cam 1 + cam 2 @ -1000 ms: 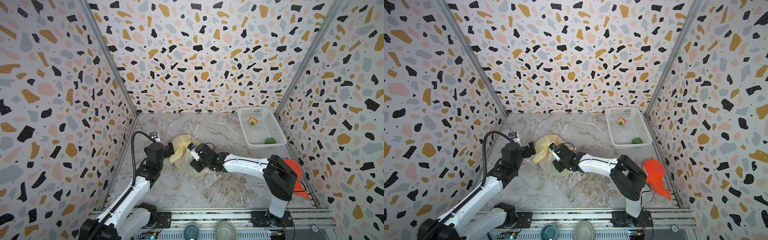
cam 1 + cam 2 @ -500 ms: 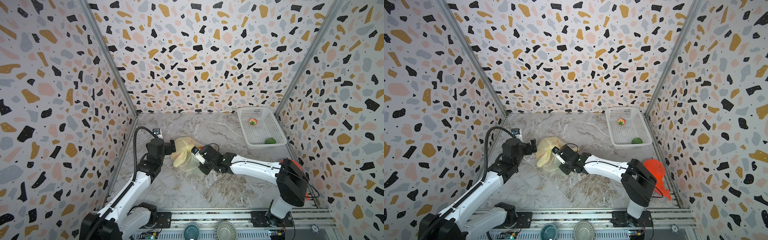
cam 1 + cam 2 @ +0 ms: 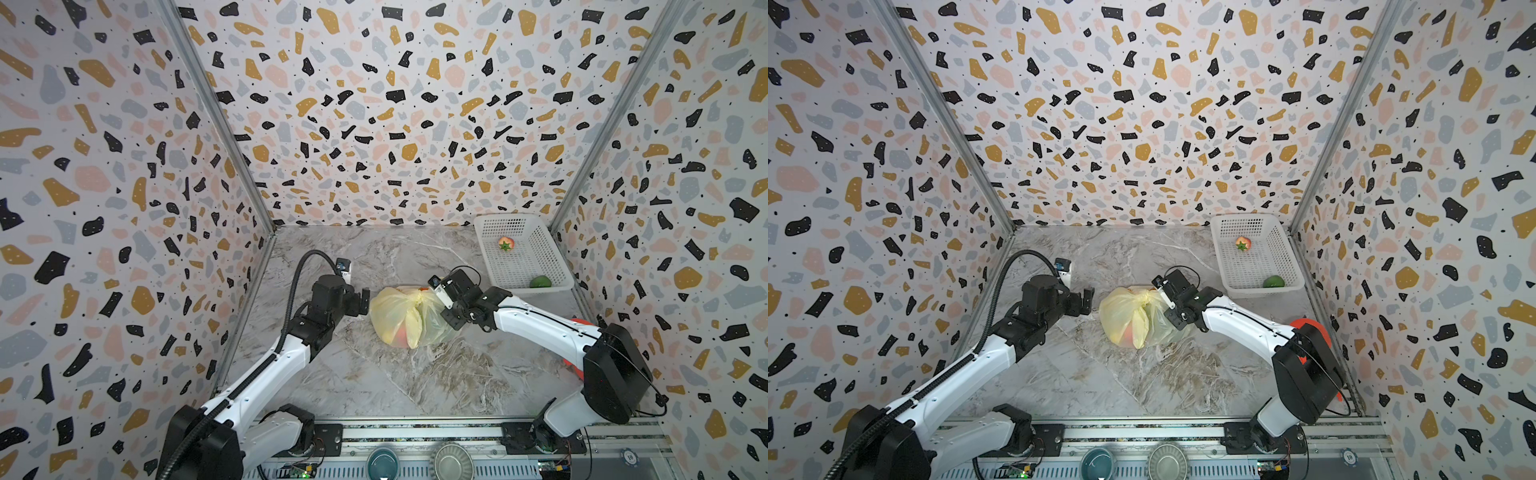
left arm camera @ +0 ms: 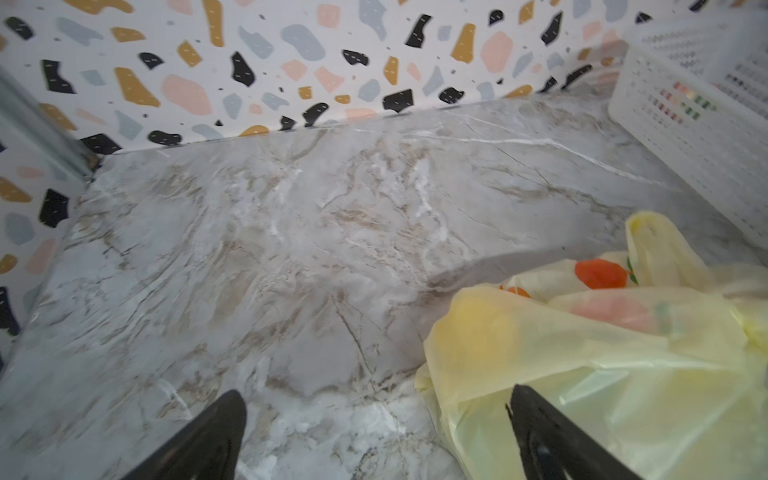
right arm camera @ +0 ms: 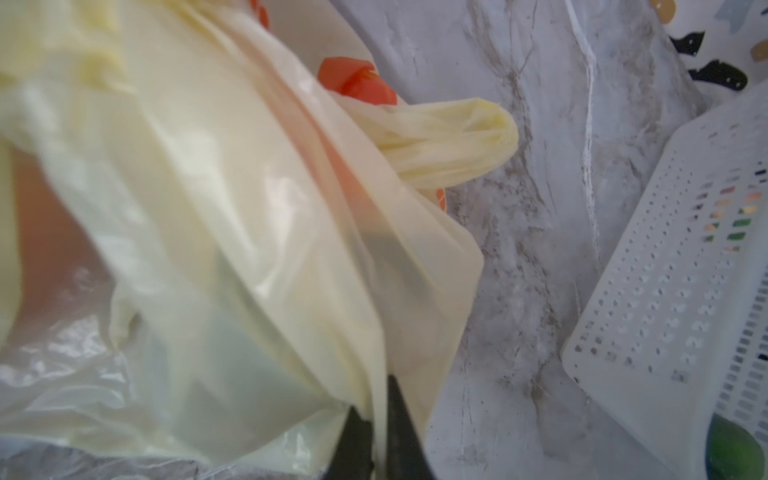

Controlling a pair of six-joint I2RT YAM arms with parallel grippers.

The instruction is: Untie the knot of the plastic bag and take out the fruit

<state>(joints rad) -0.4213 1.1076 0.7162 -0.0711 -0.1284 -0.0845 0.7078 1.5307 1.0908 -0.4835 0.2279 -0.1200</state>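
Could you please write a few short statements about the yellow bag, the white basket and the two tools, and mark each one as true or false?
1. The left tool is open and holds nothing. True.
2. The white basket is empty. False: a red fruit and a green fruit lie in it.
3. The right tool pinches the thin film of the plastic bag. True.
4. The plastic bag lies inside the white basket. False: it lies on the marble table, apart from the basket.
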